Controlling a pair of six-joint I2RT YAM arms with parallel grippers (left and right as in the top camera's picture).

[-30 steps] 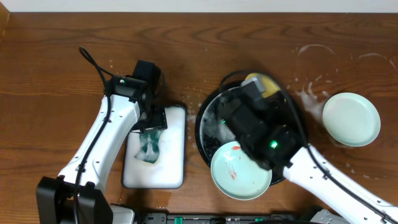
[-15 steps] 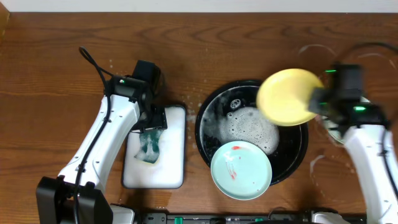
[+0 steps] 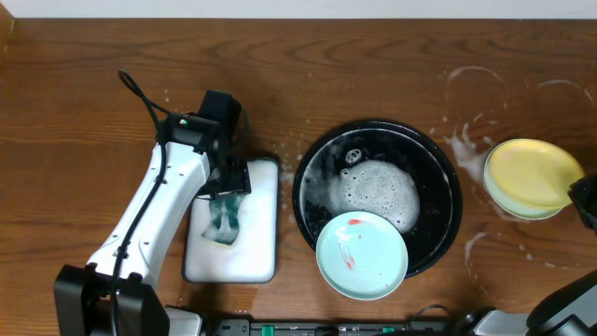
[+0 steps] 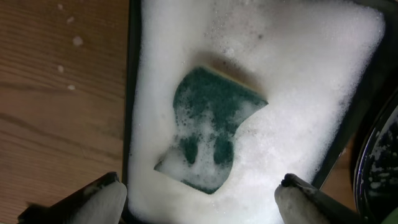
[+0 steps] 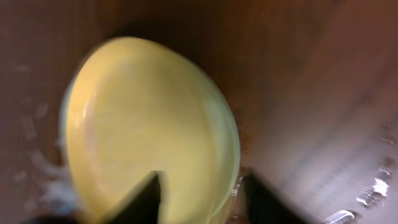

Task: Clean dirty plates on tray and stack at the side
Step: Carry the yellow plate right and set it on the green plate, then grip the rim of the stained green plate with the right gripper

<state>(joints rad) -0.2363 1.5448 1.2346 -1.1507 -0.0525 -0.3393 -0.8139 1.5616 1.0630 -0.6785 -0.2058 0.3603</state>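
A mint green plate (image 3: 361, 254) smeared with red sauce lies on the front part of the black tray (image 3: 308, 173), which holds white foam. The yellow plate (image 3: 532, 174) rests on a second mint green plate (image 3: 505, 208) on the wood tabletop at the right side (image 3: 485, 103). My right gripper (image 3: 584, 198) sits at the yellow plate's right edge; in the blurred right wrist view its fingers (image 5: 200, 180) are apart and straddle the rim of the yellow plate (image 5: 137, 118). My left gripper (image 3: 227, 189) is open and empty above the sponge (image 4: 211, 127).
A black rectangular tray (image 3: 261, 261) full of foam holds the green sponge (image 3: 224, 219), left of the round black tray. Foam rings and streaks mark the wood around the stacked plates. The left arm runs from the front left.
My right arm carried the yellow plate from the black tray to the right and put it on the mint plate at the side. The left arm has not moved.
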